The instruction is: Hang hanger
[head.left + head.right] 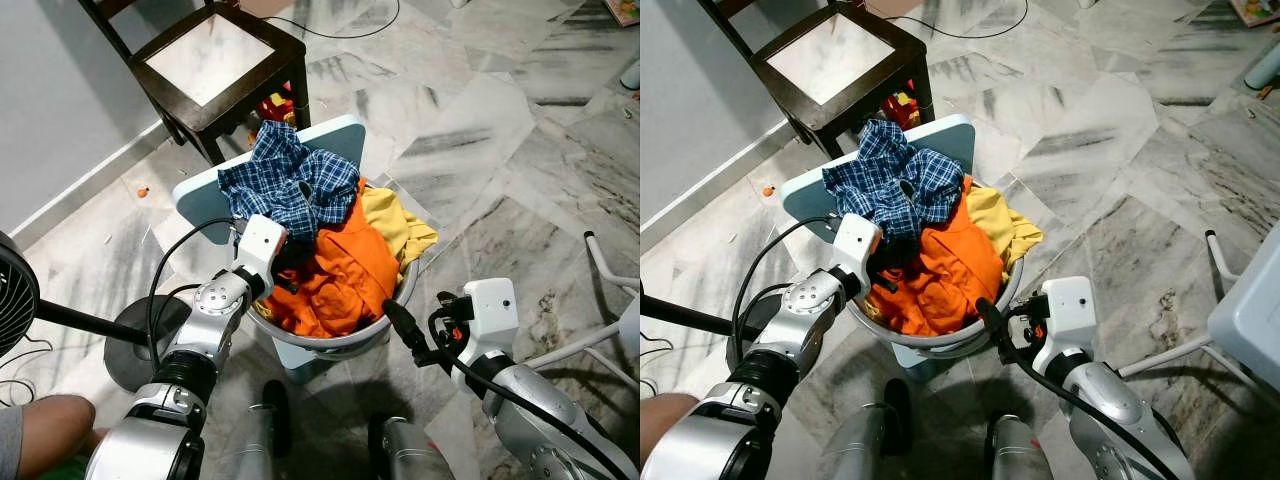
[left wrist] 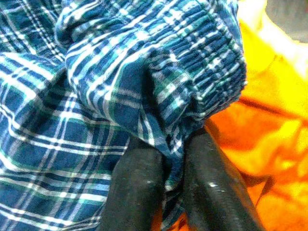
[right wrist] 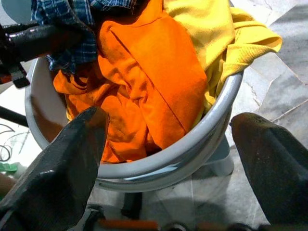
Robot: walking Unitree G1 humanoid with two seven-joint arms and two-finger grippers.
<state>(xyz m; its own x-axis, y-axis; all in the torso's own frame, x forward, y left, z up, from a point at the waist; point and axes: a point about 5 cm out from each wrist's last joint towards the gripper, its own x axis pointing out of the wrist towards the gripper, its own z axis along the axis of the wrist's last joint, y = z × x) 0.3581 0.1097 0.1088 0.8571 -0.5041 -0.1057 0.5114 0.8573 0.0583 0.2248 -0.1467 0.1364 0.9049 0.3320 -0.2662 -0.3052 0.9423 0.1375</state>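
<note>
A round grey basket (image 1: 385, 325) sits on a pale blue stool (image 1: 200, 195) on the marble floor (image 1: 500, 130). It is heaped with clothes: a blue checked shirt (image 1: 290, 180) on top at the far side, an orange garment (image 1: 345, 265) in the middle, a yellow garment (image 1: 395, 225) toward the robot's right.

Left pincer (image 2: 166, 185): reaching into the pile from the robot's left. Its two black fingers (image 2: 137, 192) are nearly together, with a fold of the checked shirt pinched between them, seen close up in the left wrist view.

Right pincer (image 3: 168, 159): held just outside the basket's near rim, on the robot's right. Its fingers (image 3: 62, 173) are spread wide, holding nothing, with the rim and the orange garment between them in the right wrist view.

No hanger can be made out among the clothes.

A dark wooden chair (image 1: 215, 60) stands beyond the stool, against the wall. A black fan (image 1: 15, 295) on a round base stands at the robot's left. A person's knee (image 1: 45, 425) is near the fan base. A white tubular frame (image 1: 605, 260) stands at the right.
</note>
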